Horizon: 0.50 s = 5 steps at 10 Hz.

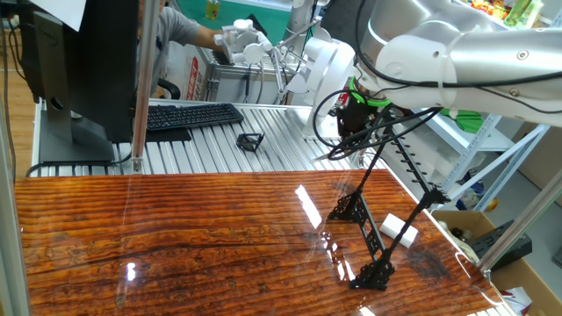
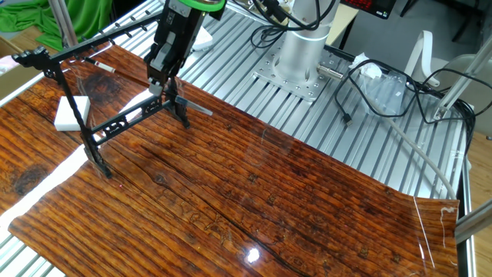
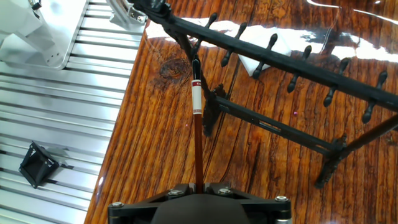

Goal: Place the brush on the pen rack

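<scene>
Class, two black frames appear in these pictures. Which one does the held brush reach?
The pen rack, the long rod frame with pegs on the wooden board. The small wire frame sits apart on the ribbed metal.

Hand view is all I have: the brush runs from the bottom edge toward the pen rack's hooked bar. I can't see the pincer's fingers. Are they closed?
Observer: Yes. In the other fixed view the pincer is shut on the brush.
Operator: What's the white patch behind the bar?
Observer: A white block lying flat on the wood board, just beyond the pen rack.
Operator: Anyone near the table?
Observer: A person's arm shows behind the keyboard, well off the wood.
</scene>
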{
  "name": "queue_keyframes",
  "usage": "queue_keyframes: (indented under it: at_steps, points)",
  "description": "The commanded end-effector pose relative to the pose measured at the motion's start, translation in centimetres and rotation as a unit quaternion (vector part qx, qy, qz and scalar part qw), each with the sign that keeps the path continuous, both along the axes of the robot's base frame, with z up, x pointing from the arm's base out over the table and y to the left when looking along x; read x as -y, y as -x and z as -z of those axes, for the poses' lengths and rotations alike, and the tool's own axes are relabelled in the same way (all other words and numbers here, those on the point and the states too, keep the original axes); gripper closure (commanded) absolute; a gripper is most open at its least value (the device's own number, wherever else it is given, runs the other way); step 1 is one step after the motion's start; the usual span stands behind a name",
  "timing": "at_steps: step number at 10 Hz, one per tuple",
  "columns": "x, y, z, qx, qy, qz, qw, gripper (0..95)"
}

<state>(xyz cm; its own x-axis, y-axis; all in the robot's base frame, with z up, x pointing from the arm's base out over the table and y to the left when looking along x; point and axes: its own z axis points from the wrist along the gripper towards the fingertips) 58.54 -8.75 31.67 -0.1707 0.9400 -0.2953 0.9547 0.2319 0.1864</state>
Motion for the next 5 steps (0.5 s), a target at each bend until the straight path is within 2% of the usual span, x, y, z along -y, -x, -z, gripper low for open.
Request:
queue_keyframes:
  at_steps: [1, 5]
  points:
    - [-0.02, -0.09, 0.09, 0.000, -0.002, 0.001, 1.0000, 95.0]
    - [-0.13, -0.24, 0.39, -0.001, -0.002, -0.001, 1.0000, 95.0]
